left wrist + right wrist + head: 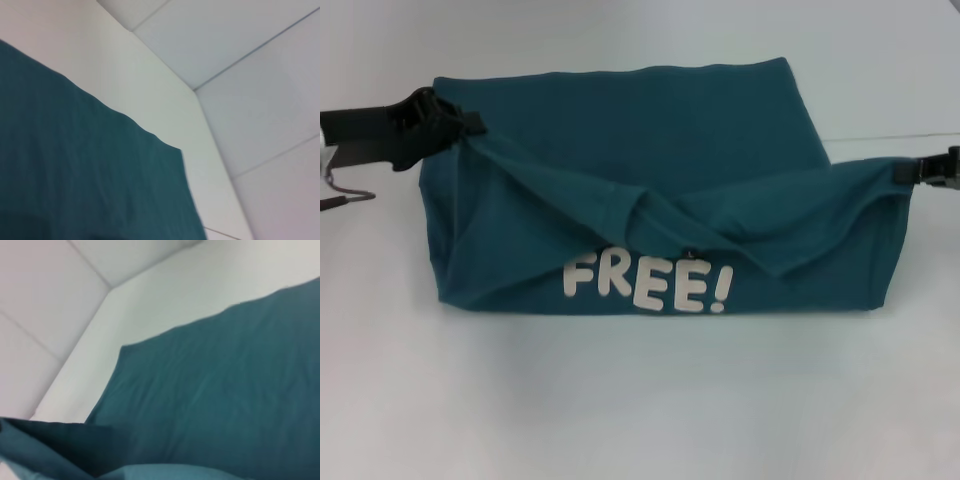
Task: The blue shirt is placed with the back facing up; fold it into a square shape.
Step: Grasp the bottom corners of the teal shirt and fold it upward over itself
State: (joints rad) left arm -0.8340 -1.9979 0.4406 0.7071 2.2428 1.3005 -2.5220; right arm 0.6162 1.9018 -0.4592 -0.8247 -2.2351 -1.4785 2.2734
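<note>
At nine o'clock in the head view, the left gripper [460,125] has its jaws clamped on a bunched corner of the blue shirt [650,130], holding that corner lifted above the counter [620,400]. At three o'clock, the right gripper [910,172] pinches the opposite raised corner of the same cloth, its dark body cut off by the frame's edge. Between the two gripped corners the near portion of the shirt hangs as a raised panel, sagging in a shallow dip towards the middle, with a loose fold of fabric draped across it from ten o'clock down to four o'clock. White "FREE!" lettering [645,285] shows along the lower part of that panel, just above where the cloth meets the counter at six o'clock. The far portion of the shirt lies flat towards twelve o'clock. Both wrist views show the shirt [85,175] [225,395] spread flat over the pale counter [150,75] [165,295], one straight edge and one corner in sight in each.
</note>
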